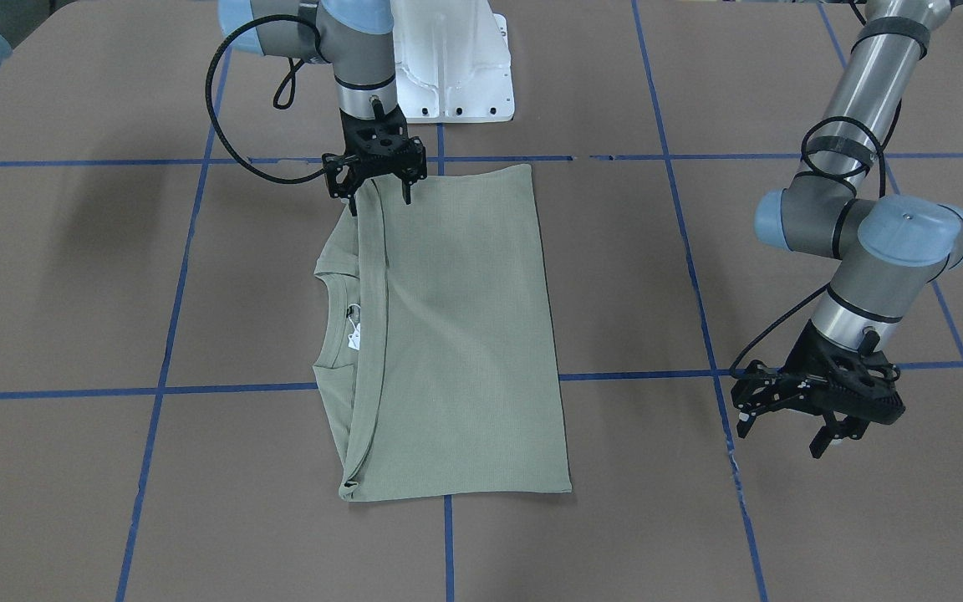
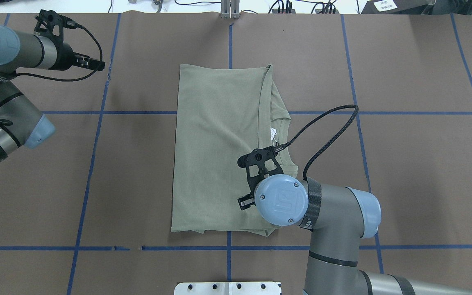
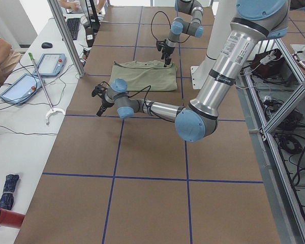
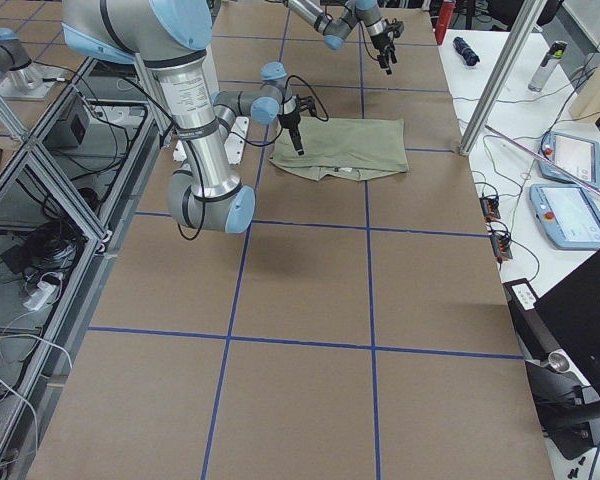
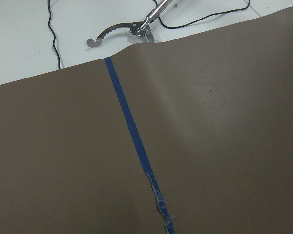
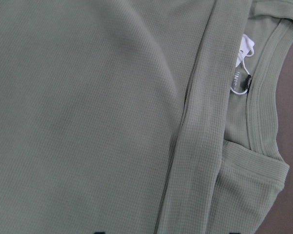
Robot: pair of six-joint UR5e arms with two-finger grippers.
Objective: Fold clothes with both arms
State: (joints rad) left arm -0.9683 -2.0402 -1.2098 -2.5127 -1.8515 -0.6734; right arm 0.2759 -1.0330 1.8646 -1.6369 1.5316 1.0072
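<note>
An olive-green shirt (image 1: pixel 456 334) lies folded flat on the brown table, collar and white tag toward my right side; it also shows in the overhead view (image 2: pixel 215 151). My right gripper (image 1: pixel 379 199) is open, fingers pointing down at the shirt's corner nearest the robot base, straddling the folded hem. In the overhead view its wrist covers it. The right wrist view shows the hem fold (image 6: pixel 200 146) and collar close up. My left gripper (image 1: pixel 781 435) is open and empty, low over bare table far from the shirt's other side; it also shows in the overhead view (image 2: pixel 96 64).
The white pedestal base (image 1: pixel 452 67) stands behind the shirt. Blue tape lines (image 1: pixel 448 535) grid the table. A metal grabber tool (image 5: pixel 122 31) lies on the white side table past the table edge. Tablets (image 3: pixel 20 86) and a post (image 3: pixel 66 35) stand there.
</note>
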